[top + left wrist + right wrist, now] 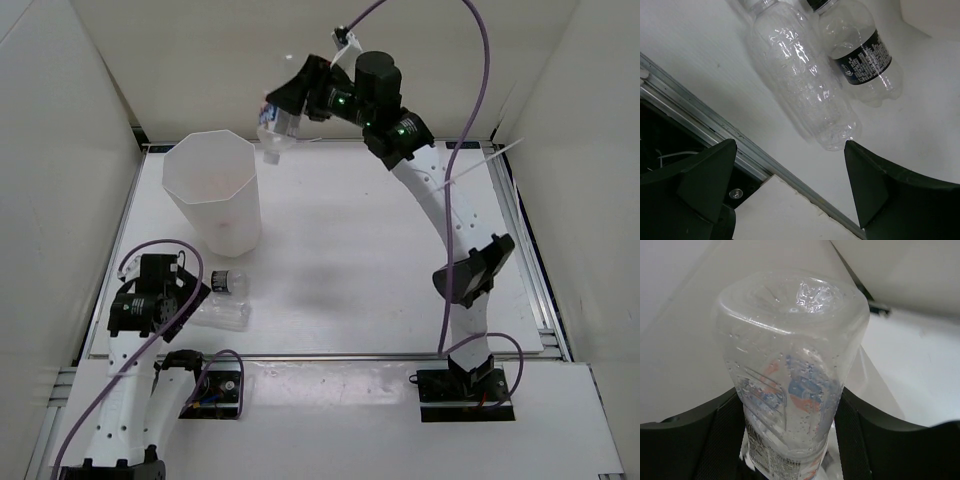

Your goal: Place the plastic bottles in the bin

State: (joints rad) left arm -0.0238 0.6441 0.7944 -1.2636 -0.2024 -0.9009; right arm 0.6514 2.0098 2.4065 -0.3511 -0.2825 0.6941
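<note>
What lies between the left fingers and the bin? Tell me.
Two bottles on their sides: an unlabelled bottle and a black-labelled bottle, seen in the left wrist view.

I am finding nothing legible: white small print on the black label of the black-capped bottle (864, 56) and red-and-blue print on the pale-labelled bottle (790, 365) in my right pincer (790, 440) are blurring out.

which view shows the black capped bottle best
Left wrist view: the black-capped bottle lies large and close, its dark label clear. The top external view shows it only small, from above. The right wrist view does not show it.
</note>
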